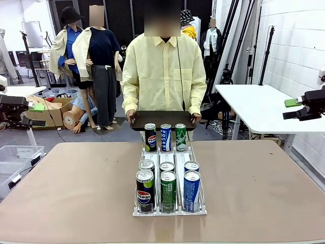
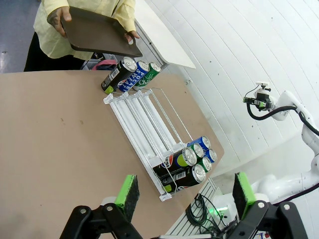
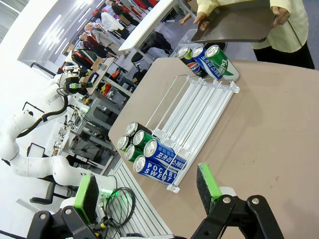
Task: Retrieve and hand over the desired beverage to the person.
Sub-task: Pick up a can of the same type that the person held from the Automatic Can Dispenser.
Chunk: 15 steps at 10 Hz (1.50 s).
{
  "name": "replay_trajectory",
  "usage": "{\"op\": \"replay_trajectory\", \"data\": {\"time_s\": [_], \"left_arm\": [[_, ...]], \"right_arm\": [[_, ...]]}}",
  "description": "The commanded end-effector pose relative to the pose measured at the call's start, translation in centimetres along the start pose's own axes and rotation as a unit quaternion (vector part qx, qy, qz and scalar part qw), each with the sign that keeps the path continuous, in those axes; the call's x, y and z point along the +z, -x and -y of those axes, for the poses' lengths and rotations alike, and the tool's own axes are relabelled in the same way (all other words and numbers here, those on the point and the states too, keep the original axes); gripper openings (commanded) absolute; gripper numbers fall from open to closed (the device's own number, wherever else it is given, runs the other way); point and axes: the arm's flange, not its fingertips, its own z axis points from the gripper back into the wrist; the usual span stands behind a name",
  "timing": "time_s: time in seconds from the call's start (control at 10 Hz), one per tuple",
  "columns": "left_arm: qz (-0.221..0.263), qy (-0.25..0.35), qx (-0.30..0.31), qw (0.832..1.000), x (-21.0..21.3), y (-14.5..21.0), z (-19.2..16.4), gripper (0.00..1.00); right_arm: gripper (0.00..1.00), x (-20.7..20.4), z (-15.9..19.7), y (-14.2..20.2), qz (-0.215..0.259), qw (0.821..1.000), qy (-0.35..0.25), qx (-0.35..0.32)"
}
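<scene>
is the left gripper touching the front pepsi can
Apart. The front view shows the left gripper open, out past the left edge of the table, with a wide gap to the front pepsi can in the rack.

At the middle of the table (image 1: 76, 183), a rack (image 1: 169, 212) is being borne. In the rack's near end, six cans (image 1: 168, 185) are being held, three lanes wide and two deep. At its far end, three cans (image 1: 166, 137) are being stood in a row. Behind the rack, a tray (image 1: 162, 119) is being held by the person (image 1: 163, 71).
</scene>
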Motion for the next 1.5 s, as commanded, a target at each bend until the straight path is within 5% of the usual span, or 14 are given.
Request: {"op": "replay_trajectory", "data": {"time_s": [0.0,0.5,0.8,1.4], "left_arm": [[0.003,0.006,0.000,1.000,0.2,0.0,0.2,1.00],[0.003,0.006,0.000,1.000,0.2,0.0,0.2,1.00],[0.003,0.006,0.000,1.000,0.2,0.0,0.2,1.00],[0.003,0.006,0.000,1.000,0.2,0.0,0.2,1.00]], "right_arm": [[1.00,0.0,0.0,0.0,0.000,1.000,0.000,0.000],[1.00,-7.7,-4.7,-1.1,-0.102,0.994,0.039,0.013],[1.00,-14.5,-8.4,-0.6,-0.217,0.972,0.081,0.040],[1.00,-24.5,-15.0,3.5,-0.345,0.910,0.209,0.093]]}}
